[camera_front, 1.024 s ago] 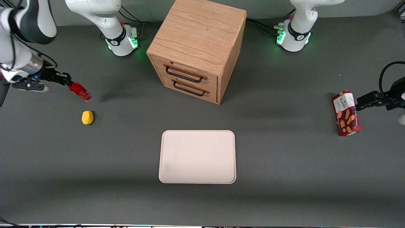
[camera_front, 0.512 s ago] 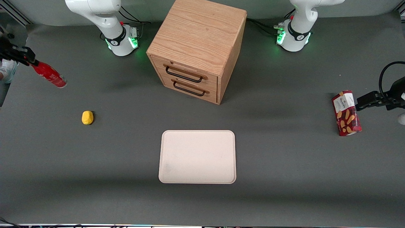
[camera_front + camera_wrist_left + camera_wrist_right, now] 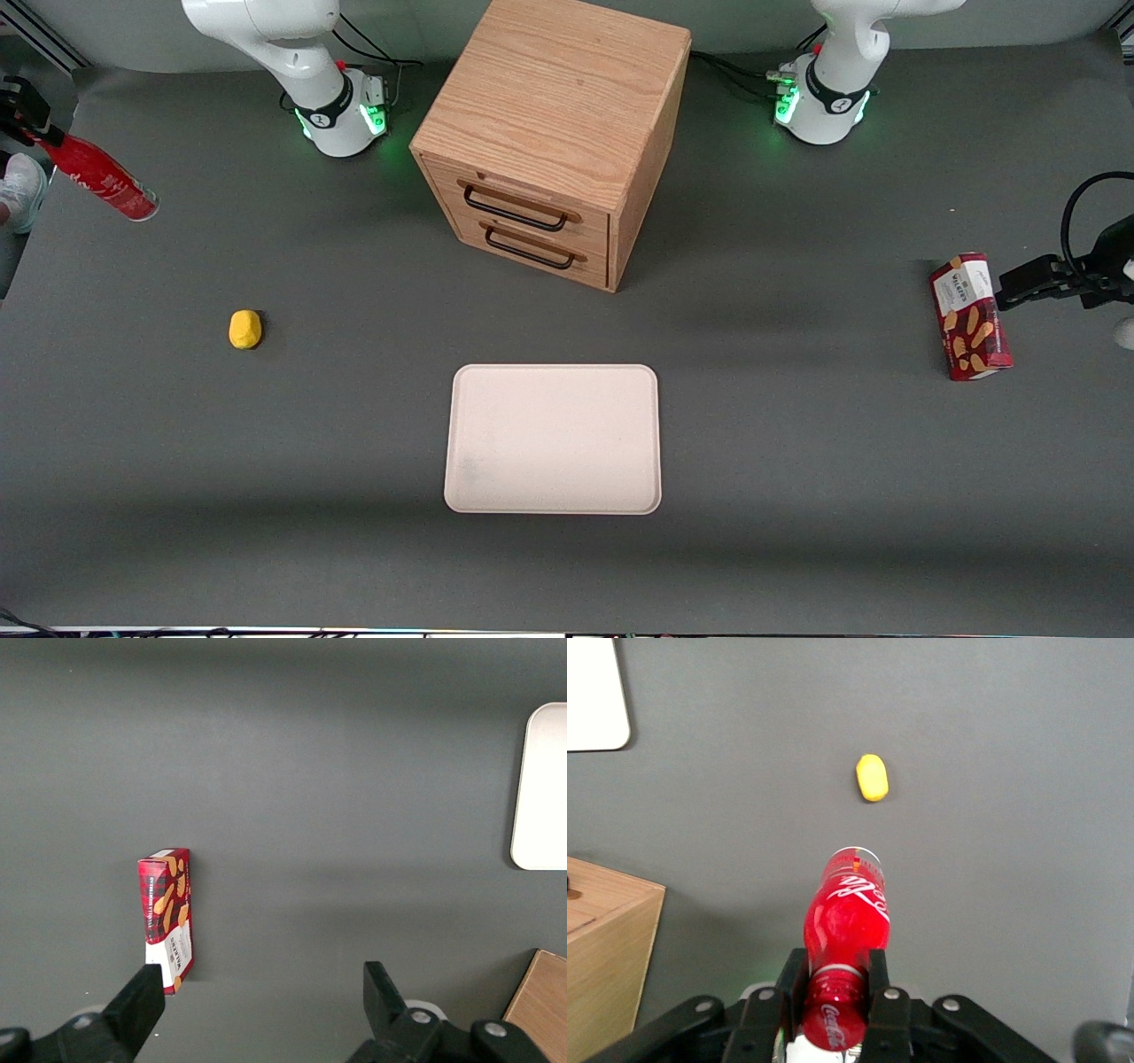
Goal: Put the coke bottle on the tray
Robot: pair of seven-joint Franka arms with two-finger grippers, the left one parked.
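The coke bottle (image 3: 99, 182) hangs tilted above the worktop (image 3: 797, 496) at the working arm's end, its neck pinched in the hand (image 3: 833, 988) and its base pointing down toward the yellow lump (image 3: 244, 329), which lies at about five o'clock from it. The tray (image 3: 554, 439) rests flat well apart, at six o'clock from the wooden drawer cabinet (image 3: 554, 133). A red snack box (image 3: 969, 316) lies toward the parked arm's end.

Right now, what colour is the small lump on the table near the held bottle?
Yellow. The small lump shows best in the right wrist view, lying on the table below the coke bottle held in the gripper.
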